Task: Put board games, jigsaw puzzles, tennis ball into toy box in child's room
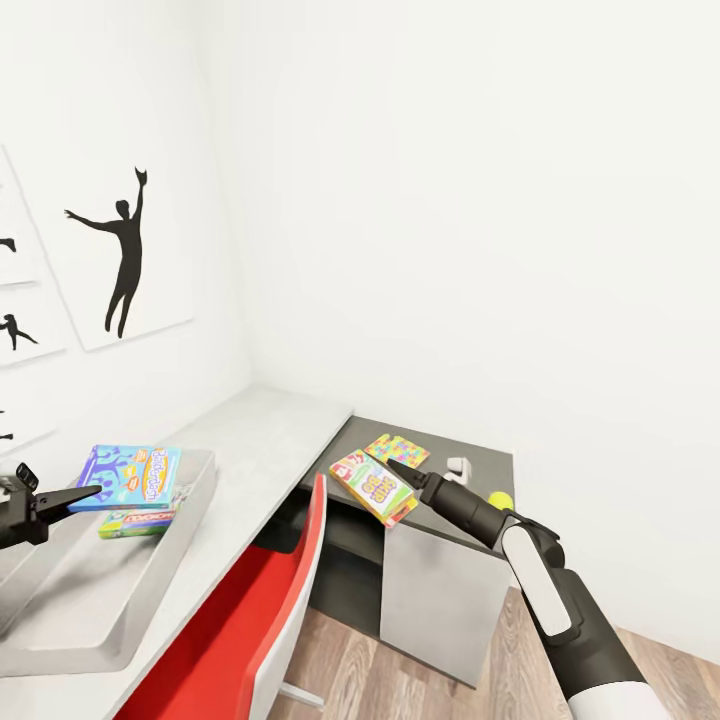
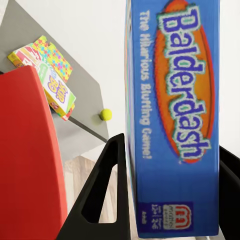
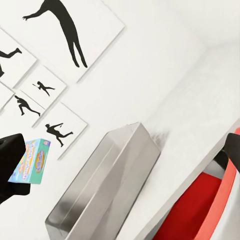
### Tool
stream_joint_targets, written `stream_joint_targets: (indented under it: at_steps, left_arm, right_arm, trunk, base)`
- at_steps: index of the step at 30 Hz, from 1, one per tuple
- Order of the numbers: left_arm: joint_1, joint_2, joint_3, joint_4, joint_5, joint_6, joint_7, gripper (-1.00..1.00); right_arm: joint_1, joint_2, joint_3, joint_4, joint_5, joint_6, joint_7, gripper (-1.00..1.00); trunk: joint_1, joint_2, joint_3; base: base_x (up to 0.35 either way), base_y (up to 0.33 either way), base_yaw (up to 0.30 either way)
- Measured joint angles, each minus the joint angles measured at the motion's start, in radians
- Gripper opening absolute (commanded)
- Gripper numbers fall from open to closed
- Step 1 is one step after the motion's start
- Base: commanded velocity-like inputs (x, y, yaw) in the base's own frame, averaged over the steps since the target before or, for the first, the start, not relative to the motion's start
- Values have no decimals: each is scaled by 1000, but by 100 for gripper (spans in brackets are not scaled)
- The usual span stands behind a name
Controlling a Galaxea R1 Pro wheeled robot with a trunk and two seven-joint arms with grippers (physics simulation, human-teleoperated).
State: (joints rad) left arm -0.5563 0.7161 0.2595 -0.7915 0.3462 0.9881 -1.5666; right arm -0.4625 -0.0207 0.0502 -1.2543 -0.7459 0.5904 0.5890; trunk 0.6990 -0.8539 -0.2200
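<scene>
Left gripper [image 1: 85, 492], jaws closed on the blue Balderdash box [image 1: 132, 477] above the toy box [image 1: 100, 590]; right gripper [image 1: 398, 470], aperture indeterminate, is clear of the SKIP-BO box [image 1: 372, 487] overhanging the cabinet edge, which could topple floorward.

Left end effector [image 1: 85, 491] — clamped; right [image 1: 392, 466] — empty.

Toy box [image 3: 107, 185]: brushed grey metal look, satin sheen. Chair [image 1: 255, 625]: glossy red plastic. Floor [image 1: 400, 680]: matt wood planks. Table [image 1: 270, 430]: matt mottled grey.
</scene>
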Motion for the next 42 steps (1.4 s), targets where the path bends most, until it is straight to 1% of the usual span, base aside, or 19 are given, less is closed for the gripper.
stream_joint_targets:
  at_steps: [14,20,22,24,26,28,29,31,33,35,36,38,41,42]
  left_arm:
    - [0,0,-1,0,-4,0,0,-100]
    - [0,3,-6,0,-11,2,0,-100]
    - [0,5,-8,0,-21,2,0,-100]
    - [-5,10,-6,0,-51,4,0,-100]
    - [-9,16,-6,-5,-92,10,0,-100]
    - [-11,32,-5,-9,-128,12,0,-100]
    - [-12,46,-5,-10,-146,12,0,-100]
    - [-12,66,-5,-10,-157,8,0,-100]
    - [-12,91,-7,-11,-164,5,0,-100]
    - [-12,107,-8,-11,-184,4,0,-100]
    - [-12,112,-8,-12,-205,4,0,-100]
    - [-12,117,-6,-12,-264,3,0,-100]
    - [-12,112,-5,-12,-359,2,0,-100]
    - [-12,110,-5,-12,-383,2,1,-100]
  right_arm:
    - [0,0,0,2,-1,0,0,100]
    - [0,-3,-5,3,-1,6,0,100]
    - [0,-5,-6,3,-2,9,1,100]
    - [0,-7,-6,3,-3,11,2,100]
    - [0,-11,-6,3,-3,12,3,100]
    - [0,-21,-6,4,-7,13,3,100]
    - [0,-32,-6,5,-11,13,3,100]
    - [0,-41,-6,7,-13,14,3,100]
    - [0,-45,-7,8,-15,14,3,100]
    - [0,-46,-7,9,-15,13,3,100]
    - [0,-46,-6,9,-15,13,3,100]
    - [0,-46,-6,9,-15,13,3,100]
    - [0,-46,-6,9,-15,13,3,100]
    - [0,-46,-6,9,-15,13,3,100]
  trunk:
    - [0,0,0]
    - [0,0,0]
    - [0,0,0]
    - [0,0,0]
    - [0,0,0]
    - [0,0,0]
    - [0,0,0]
    - [0,0,0]
    - [0,0,0]
    - [0,0,0]
    - [0,0,0]
    - [0,0,0]
    - [0,0,0]
    - [0,0,0]
  base:
    - [36,21,0]
    - [0,0,0]
    - [0,0,0]
    - [0,0,0]
    - [0,0,0]
    - [0,0,0]
    - [0,0,0]
    - [0,0,0]
    - [0,0,0]
    - [0,0,0]
    - [0,0,0]
    - [0,0,0]
    - [0,0,0]
    - [0,0,0]
